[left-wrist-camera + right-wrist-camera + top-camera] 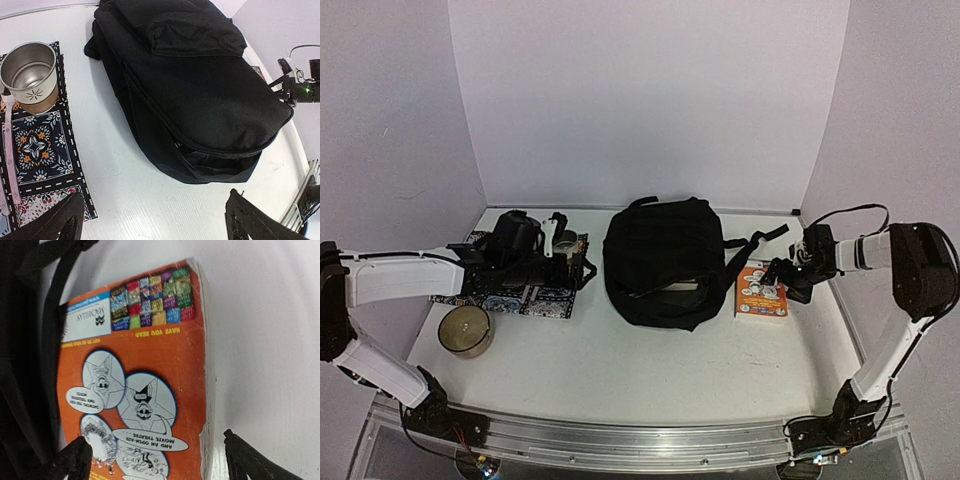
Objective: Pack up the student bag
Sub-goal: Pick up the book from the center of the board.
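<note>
— Right fingers [75, 460] spread over the orange comic book [145, 390]; left fingers [60, 222] spread and empty above the patterned mat [35, 150]. Which step?
— Likely picking up the book. It lies flat just right of the student bag [665, 262], mid-scene. Lifting needs an edge grip, and the bag's mouth wider.
— Setting?
— White tabletop [620, 370], plain pale walls.

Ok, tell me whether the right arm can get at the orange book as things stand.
Probably yes. The right gripper hangs open just above the orange book, which lies flat with nothing on top. Only a strap of the student bag runs beside one edge.
</note>
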